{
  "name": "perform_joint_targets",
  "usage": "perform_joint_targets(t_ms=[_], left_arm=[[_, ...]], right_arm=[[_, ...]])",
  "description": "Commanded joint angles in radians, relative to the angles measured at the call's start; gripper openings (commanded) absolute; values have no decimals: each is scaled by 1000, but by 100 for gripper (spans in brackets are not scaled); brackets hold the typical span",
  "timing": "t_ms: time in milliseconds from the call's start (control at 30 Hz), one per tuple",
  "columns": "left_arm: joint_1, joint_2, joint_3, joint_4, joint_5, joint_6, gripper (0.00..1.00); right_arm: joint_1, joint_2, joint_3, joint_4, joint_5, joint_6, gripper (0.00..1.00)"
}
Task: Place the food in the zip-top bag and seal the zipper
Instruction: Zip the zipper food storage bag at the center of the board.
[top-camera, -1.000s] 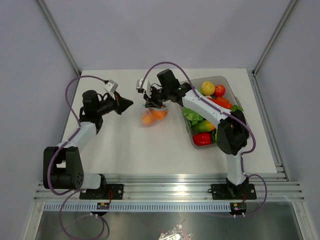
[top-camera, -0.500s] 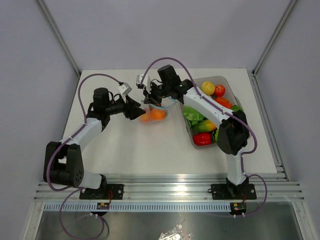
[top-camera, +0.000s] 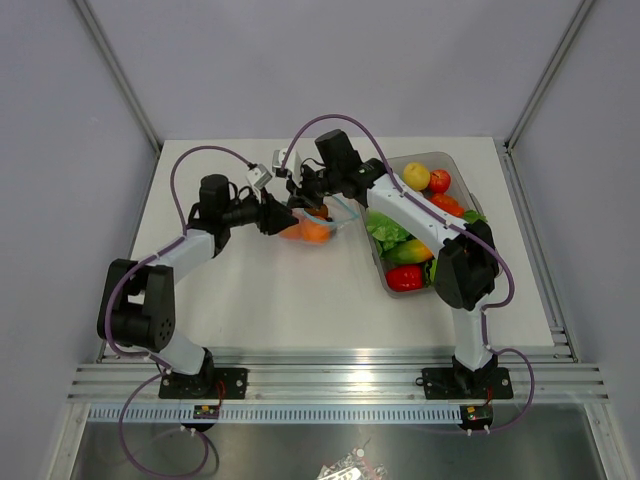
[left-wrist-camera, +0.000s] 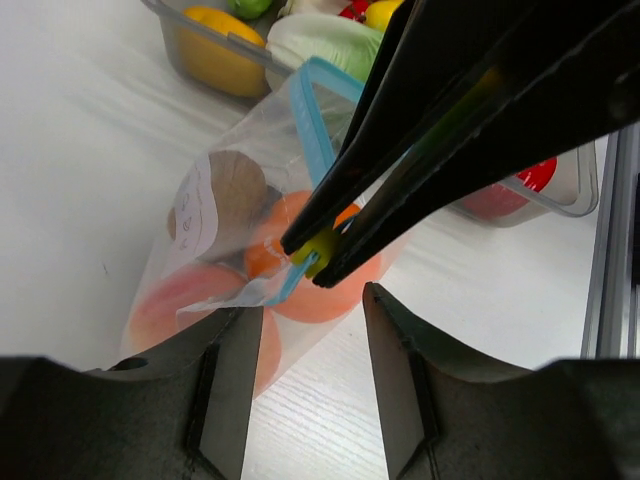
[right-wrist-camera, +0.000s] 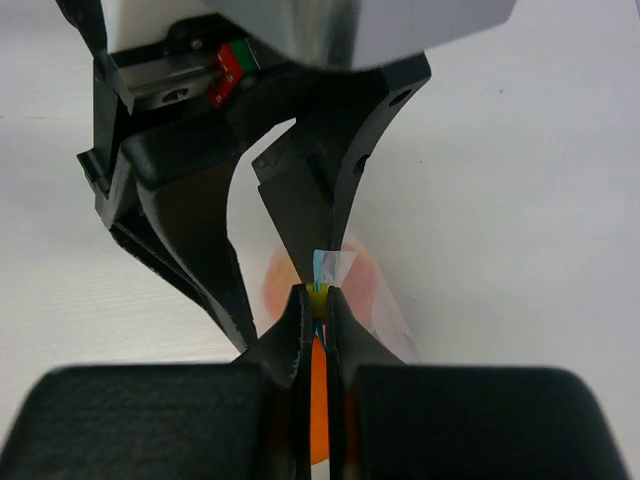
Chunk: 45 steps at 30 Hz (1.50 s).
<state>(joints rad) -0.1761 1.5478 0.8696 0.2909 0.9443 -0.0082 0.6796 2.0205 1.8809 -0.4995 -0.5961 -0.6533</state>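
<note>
- Right gripper was clamped shut on the zipper at the mouth of the bag.
- Left gripper stood partly open just beside the bag, holding nothing.
- Orange and peach lay inside the bag.
- Bag sat on the table, left of the tray.

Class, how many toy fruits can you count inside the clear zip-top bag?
3: a brown one uppermost, an orange in the middle, a peach lower left. More may be hidden.
</note>
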Motion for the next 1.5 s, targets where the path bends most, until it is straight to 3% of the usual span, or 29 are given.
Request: perform_joint_targets(t_ms=[0,167,267,300,467,667,933,1033,1067,1133,1167,1233,1367,1467], left_arm=[[1,-18,23,149,30,-50,45],[1,-17,37,128,37,-49,30],[3,-15,46,125,36,-55,4],[1,-14,49,102,33,-46,0],[4,-52,30,68,-39,-45,0],[24,-176,-109,227,-194,-107,0],[52,-172,-95,202,-190,-119,0],[61,-146,-32,107,-130,-104,1],[64,-137,-12,67,-115,-105,13],[69,-137,18,-15,-136,-122,47],[69,-149,8,-24,-156,-133,57],[69,-188,-27,20,-206,-150,98],[69,-296,-101,85,-338,-165,99],[73,-275,-17,-97,-279,-95,99]], right_arm=[[-3,-22,35,6,-27,6,0],[-5,-23,34,6,-27,7,0],[-3,-25,30,6,-27,9,0],[-3,-25,32,4,-28,9,0],[-5,-31,14,9,-16,7,0],[-6,-45,-25,15,-4,1,0],[-6,-71,-72,39,-4,15,0],[-6,-69,-69,35,-4,18,0],[-6,-69,-66,35,-4,18,0],[-6,-66,-65,39,-5,20,0],[-6,-66,-62,41,-4,21,0],[-9,-65,-57,35,-7,24,0],[-31,-69,-45,41,-62,55,0],[-51,-66,-14,35,-122,64,0]])
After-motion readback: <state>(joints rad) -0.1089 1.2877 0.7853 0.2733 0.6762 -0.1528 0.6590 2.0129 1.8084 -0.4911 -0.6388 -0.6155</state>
